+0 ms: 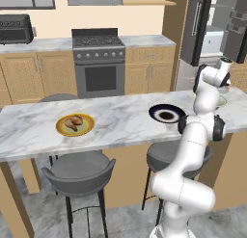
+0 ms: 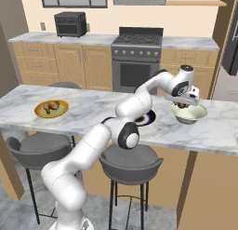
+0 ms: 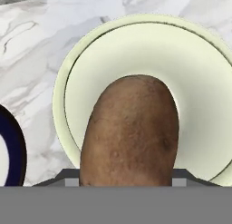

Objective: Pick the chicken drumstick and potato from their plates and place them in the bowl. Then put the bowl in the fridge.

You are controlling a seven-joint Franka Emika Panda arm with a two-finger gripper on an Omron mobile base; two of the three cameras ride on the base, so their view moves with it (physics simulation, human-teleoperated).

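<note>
Marble-topped, the counter (image 2: 93, 110) runs across in front of me. At its left end I see the yellow plate (image 2: 51, 108) with the chicken drumstick (image 2: 50, 106) still lying on it. Further right is the dark navy plate (image 1: 166, 113), with nothing on it that I can make out. Right of that, near the counter's right end, I have the gripper (image 2: 185, 104) hanging directly over the cream bowl (image 2: 188, 113), its fingers clamped on the brown potato (image 3: 130, 132). Through the hand camera I see the potato in front of the bowl's pale inside, with the navy plate's edge at the left. On the far right stands the dark fridge (image 1: 219, 25).
</note>
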